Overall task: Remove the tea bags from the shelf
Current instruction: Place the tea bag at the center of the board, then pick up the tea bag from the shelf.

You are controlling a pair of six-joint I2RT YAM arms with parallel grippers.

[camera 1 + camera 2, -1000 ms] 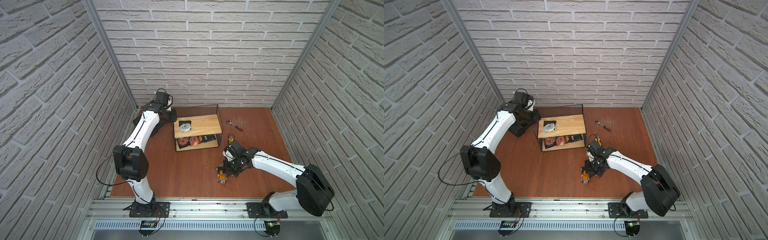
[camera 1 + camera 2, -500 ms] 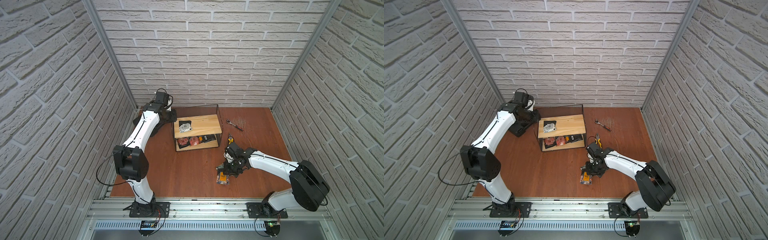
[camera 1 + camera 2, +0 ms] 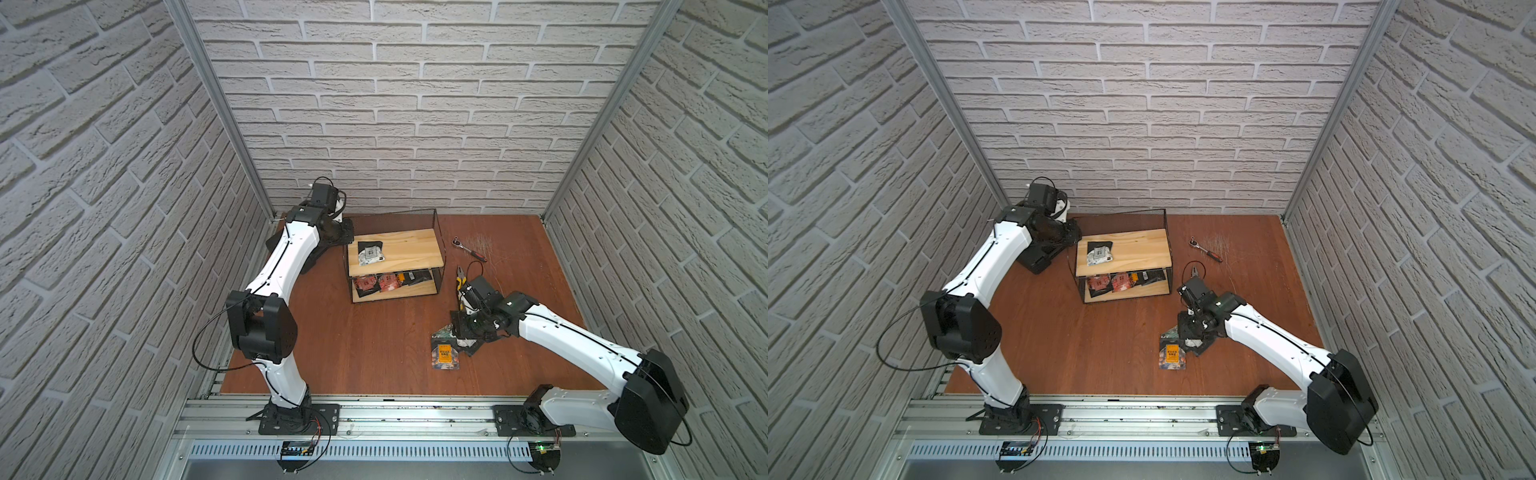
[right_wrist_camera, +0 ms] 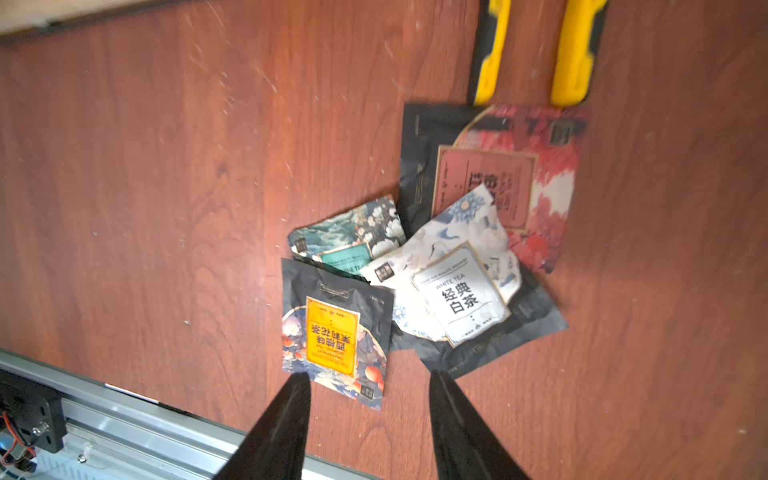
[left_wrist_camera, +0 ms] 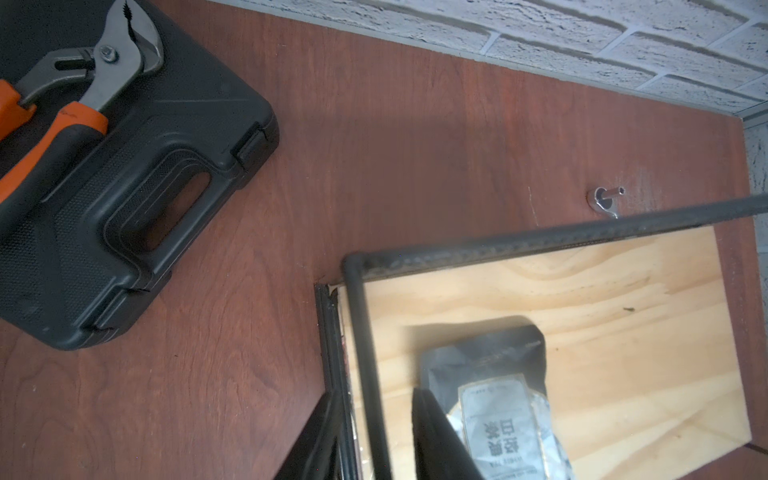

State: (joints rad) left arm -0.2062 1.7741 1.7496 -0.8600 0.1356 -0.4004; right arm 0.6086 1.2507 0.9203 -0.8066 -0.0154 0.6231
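The shelf (image 3: 409,248) (image 3: 1140,248) stands at the back of the floor. On its top board a silver-white tea bag (image 3: 370,254) (image 5: 505,419) lies on a black one, and several red and black tea bags (image 3: 376,283) (image 3: 1109,283) lie on the lower board. My left gripper (image 5: 372,392) is open by the shelf's wire side frame (image 5: 365,324) and holds nothing. Several tea bags (image 3: 445,353) (image 3: 1173,354) (image 4: 453,291) lie piled on the floor. Just above them my right gripper (image 4: 368,376) (image 3: 469,328) is open and holds nothing. An orange-label bag (image 4: 332,328) lies by its fingertips.
A black tool case (image 5: 124,187) with orange-handled pliers (image 5: 62,108) lies left of the shelf. Yellow-handled pliers (image 3: 460,282) (image 4: 573,54) lie just beyond the pile. A ratchet wrench (image 3: 469,249) is at the back right. A metal rail (image 3: 374,411) borders the front.
My right gripper has opened over the pile, and the orange-label bag now lies free on the floor. The left arm and the shelf have not moved.
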